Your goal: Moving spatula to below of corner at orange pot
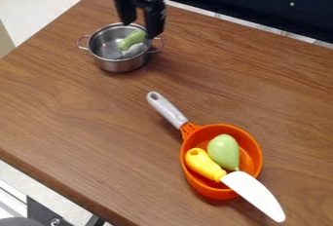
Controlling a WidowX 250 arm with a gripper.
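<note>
Spatula balanced on the orange pot's rim, at risk of tipping

Nearest, the spatula (255, 195) lies slantwise across the lower-right rim of the orange pot (211, 192), its yellow handle (203, 163) inside and its white blade jutting out over the table (98, 118). It seems to be about where the task wants it, so the main danger is disturbance. A nudge to the overhanging blade could lever the handle up and tip the spatula out. Beside the handle sits a green pear-shaped piece (224, 151); if it rolled, it might shove the spatula askew.

Farther back, the pot's grey handle (167, 110) points toward the metal pot (120, 65); an arm catching it could swing pot and spatula together.

Farthest, the gripper (141, 28) hangs over the metal pot, its jaws parted and grasping nothing. Lowered carelessly, it could clip that rim or knock the green-handled item (133, 39) inside.
</note>
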